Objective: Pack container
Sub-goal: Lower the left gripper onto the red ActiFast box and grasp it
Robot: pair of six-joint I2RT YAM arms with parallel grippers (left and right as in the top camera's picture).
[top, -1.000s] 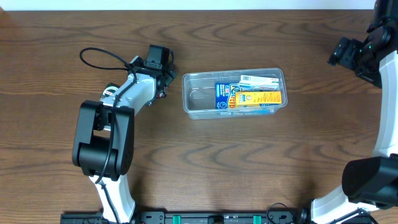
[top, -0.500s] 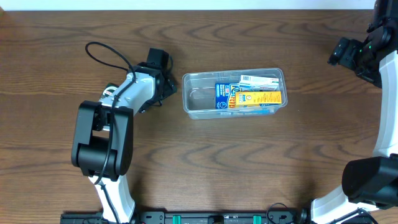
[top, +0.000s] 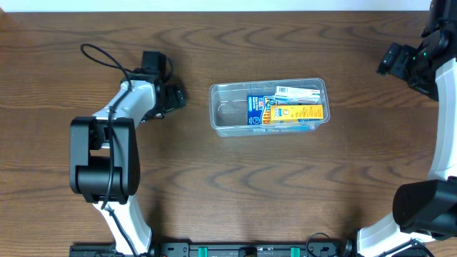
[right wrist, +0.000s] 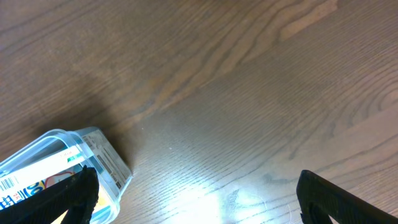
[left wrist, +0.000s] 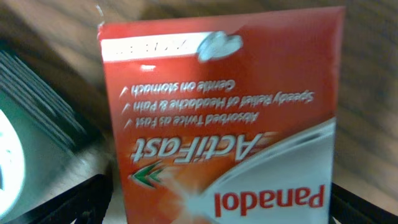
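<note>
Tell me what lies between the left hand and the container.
Only bare table separates the left hand from the container in the overhead view. The hand is open around a red Panadol box.

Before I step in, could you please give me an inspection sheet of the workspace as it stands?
Surface: dark wooden table.
Job's things: clear plastic container upright at mid-table, holding a blue box, a yellow box and a white box in its right part; its left part is bare.
Clutter: nothing seen.
Grippers: left gripper open around a red Panadol ActiFast box, left of the container; right gripper open and holding nothing, at the table's far right.
Cables: black cable loops beside the left gripper, apart from the container.
Surroundings: pale strip along the table's far edge; nothing else seen.
</note>
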